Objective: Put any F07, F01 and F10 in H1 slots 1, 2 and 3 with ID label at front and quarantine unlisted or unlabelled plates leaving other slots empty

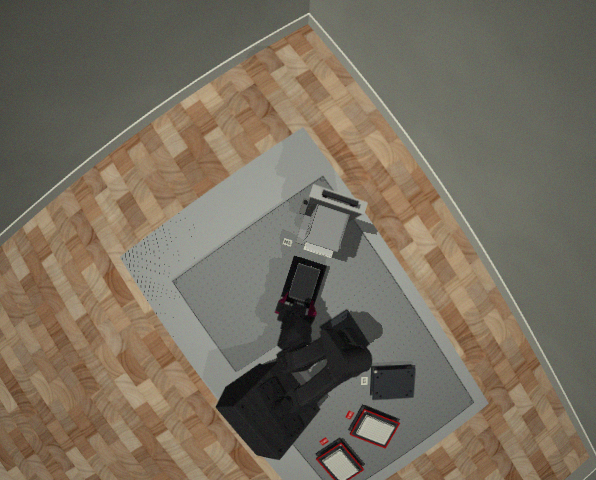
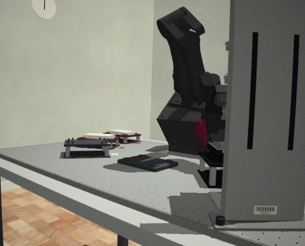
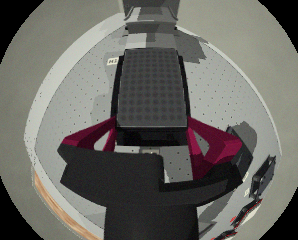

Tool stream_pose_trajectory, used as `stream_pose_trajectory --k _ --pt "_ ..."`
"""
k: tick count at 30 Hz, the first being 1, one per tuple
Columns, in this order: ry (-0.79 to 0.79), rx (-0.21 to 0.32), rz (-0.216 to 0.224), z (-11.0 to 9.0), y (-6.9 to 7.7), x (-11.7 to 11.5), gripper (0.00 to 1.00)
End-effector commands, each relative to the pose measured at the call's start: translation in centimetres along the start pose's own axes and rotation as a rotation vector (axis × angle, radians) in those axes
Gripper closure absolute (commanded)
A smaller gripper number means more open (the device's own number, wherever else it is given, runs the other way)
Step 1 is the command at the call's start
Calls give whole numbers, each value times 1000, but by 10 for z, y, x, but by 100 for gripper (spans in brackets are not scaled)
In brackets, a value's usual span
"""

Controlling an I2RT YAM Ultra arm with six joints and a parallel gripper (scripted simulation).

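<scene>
A dark grey 96-well plate [image 1: 305, 281] [image 2: 217, 146] [image 3: 151, 90] lies level at the black raised nest [image 1: 289, 276] [image 2: 211, 160] in front of the hotel. Whether every corner is down cannot be told. My gripper [image 1: 298, 303] [image 3: 151, 120] is shut on this plate, with a magenta finger against each long side at its near end. No ID label can be read on it. Hotel H1 [image 1: 329, 227] [image 2: 273, 180] [image 3: 151, 20] stands beyond the nest; its back wall hides its slots in the exterior view, and its slot contents cannot be read.
A low dark nest [image 1: 344, 326] [image 2: 147, 162] lies beside the arm. The dark landing nest [image 1: 393, 382] [image 2: 86, 143] bears no plate. Two red quarantine nests [image 1: 351, 430] [image 1: 318, 458] each hold a white plate. A deck label [image 1: 287, 242] [image 3: 112, 61] lies left of the hotel.
</scene>
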State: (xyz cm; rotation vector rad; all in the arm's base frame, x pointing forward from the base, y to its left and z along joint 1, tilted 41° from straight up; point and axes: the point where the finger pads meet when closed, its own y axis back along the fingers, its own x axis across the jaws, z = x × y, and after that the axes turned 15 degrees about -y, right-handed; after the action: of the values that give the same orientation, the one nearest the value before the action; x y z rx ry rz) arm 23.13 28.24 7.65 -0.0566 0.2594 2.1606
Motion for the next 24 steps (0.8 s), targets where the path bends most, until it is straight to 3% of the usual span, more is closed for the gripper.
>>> stream_pose_trajectory --k 1,24 --pt "-8 -17 12 4 0 2 14" --pt "-8 -17 12 -3 -7 1 14"
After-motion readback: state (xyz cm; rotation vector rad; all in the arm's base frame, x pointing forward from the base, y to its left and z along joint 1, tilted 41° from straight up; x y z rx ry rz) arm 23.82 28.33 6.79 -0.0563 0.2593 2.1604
